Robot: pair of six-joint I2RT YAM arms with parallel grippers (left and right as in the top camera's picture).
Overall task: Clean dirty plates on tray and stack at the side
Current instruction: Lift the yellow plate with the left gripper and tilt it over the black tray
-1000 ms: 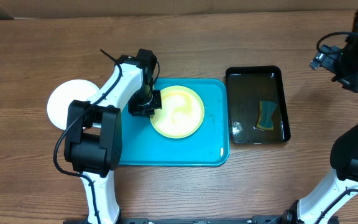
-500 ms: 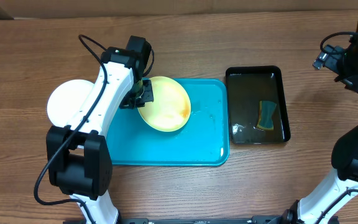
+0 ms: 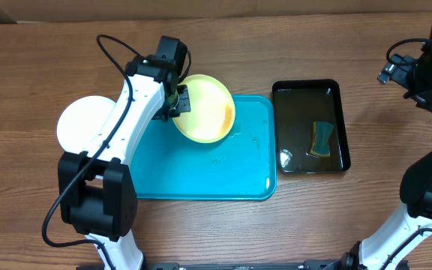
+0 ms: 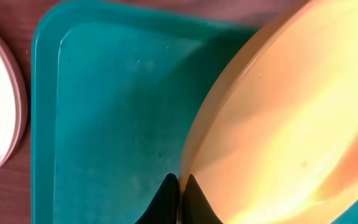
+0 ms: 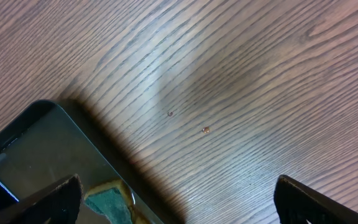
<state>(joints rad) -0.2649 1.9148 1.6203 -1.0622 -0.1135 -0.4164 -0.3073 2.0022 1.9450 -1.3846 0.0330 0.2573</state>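
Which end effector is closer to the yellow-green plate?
Left: the left end effector clamps the plate by its rim; the right end effector hangs far off, past the black basin.

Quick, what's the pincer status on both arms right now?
Left pincer: closed on the rim of the lime-green plate.
Right pincer: open, holding nothing.

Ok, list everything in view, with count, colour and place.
green plate: one, lime-yellow, orange smear, tilted above the tray's far edge
white plate: one visible, white, on the table left of the tray
tray: one, turquoise, table centre
basin: one, black, holding water, right of the tray
sponge: one, blue-and-yellow, in the basin
table: one, brown wood
left jaws: shut on the green plate
right jaws: open, over the table right of the basin
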